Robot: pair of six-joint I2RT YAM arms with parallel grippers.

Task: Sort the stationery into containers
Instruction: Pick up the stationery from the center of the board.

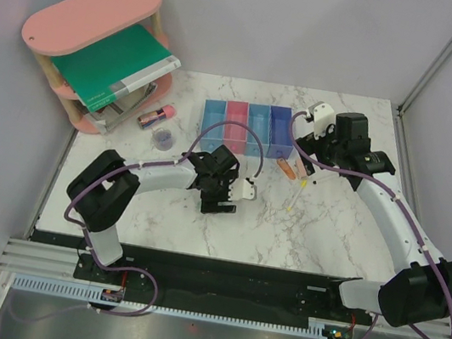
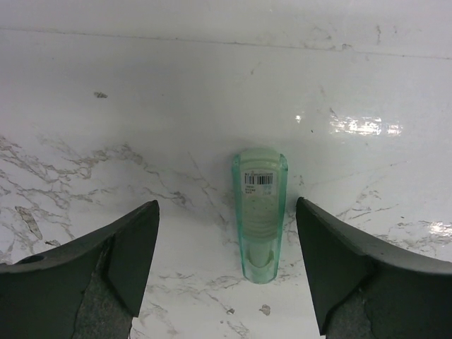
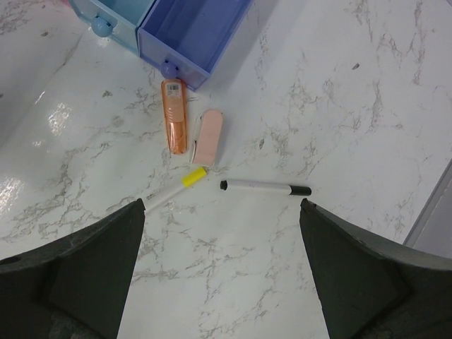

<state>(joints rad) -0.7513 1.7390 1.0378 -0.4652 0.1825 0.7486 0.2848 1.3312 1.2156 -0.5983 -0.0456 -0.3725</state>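
Two grippers are mine, and both are spread wide with nothing in them. I think no piece is in a bin yet, as far as I can see, so the sorting is just starting.

Far on the left stands the pink shelf [image 1: 91, 15] with the green book [image 1: 113, 66] in it. That is not my job. Just right of it, on the bench [image 1: 284, 239], lie the pink stubby cylinder [image 1: 157, 114] and the purple disc [image 1: 162, 135], close together.

Next comes my left gripper [image 2: 226, 208]. It hangs low over the mint-green capsule [image 2: 260, 215]. The capsule lies flat between my two fingers [image 2: 120, 247], with a gap on each side. This is the step in hand, I think: picking up the capsule. I need to go down a bit, close on its sides, lift it, and carry it far to the row of four bins [image 1: 225, 126].

To the right, my right gripper [image 3: 222, 212] looks down at four pieces. The orange stick [image 3: 176, 116] lies just near the dark blue bin [image 3: 194, 32], and the peach stick [image 3: 209, 136] is right beside it. Nearer to me are the yellow-tipped stick [image 3: 176, 187] and the black-and-white pen [image 3: 265, 187]. The thin ones lie flat, so they may be hard to pinch.
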